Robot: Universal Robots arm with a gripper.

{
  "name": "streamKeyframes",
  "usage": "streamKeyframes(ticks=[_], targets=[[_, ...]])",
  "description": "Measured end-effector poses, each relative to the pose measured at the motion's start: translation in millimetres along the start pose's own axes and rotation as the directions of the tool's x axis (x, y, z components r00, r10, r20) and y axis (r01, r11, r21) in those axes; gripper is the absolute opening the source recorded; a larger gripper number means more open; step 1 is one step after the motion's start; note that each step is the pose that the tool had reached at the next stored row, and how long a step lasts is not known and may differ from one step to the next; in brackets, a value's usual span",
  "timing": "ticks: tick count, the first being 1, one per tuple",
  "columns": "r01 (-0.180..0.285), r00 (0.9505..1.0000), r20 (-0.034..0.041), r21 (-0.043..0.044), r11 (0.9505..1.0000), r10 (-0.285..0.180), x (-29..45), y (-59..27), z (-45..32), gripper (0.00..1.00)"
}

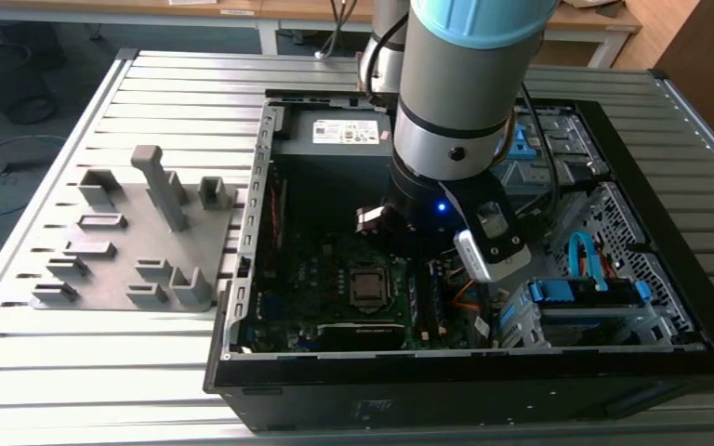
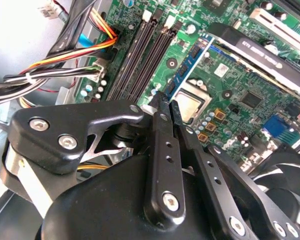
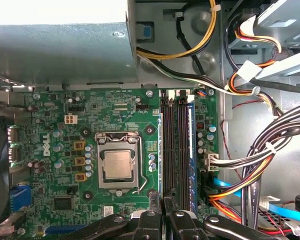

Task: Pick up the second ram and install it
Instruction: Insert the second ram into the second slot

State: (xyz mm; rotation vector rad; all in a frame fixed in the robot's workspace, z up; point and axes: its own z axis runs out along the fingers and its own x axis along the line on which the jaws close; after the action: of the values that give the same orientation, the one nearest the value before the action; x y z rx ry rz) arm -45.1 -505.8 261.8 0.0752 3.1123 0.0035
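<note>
The second ram (image 2: 190,65) is a dark blue-green stick with black chips, held on edge in my gripper above the motherboard. In the first wrist view it shows as a thin bluish strip (image 3: 160,150) beside the black slots (image 3: 172,150). My gripper (image 2: 168,103) is shut, its two black fingers pressed together with the thin stick between them. The tips grip the near end of that stick. The fingertips (image 3: 150,218) also rise from the picture's edge in the first wrist view. A second blue-green strip (image 3: 191,155) lies along the outermost slot.
My arm (image 1: 456,139) reaches down into the open computer case (image 1: 482,362) on a slatted metal table. A grey holder tray (image 1: 134,279) with blocks lies at the exterior view's left. Bundled cables (image 3: 260,160), the power supply (image 3: 60,55) and a fan (image 2: 285,170) crowd the slots.
</note>
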Motion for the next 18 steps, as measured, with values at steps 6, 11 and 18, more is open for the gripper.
streamKeyframes(ticks=[6,11,18], targets=[[0.0,1.0,0.0,0.0001,1.0,0.0,0.1,0.0,2.2,0.14],[0.0,1.0,0.0,0.0,1.0,0.0,0.1,0.0,4.0,0.14],[0.0,1.0,0.0,0.0,1.0,0.0,0.2,0.0,6.4,0.14]])
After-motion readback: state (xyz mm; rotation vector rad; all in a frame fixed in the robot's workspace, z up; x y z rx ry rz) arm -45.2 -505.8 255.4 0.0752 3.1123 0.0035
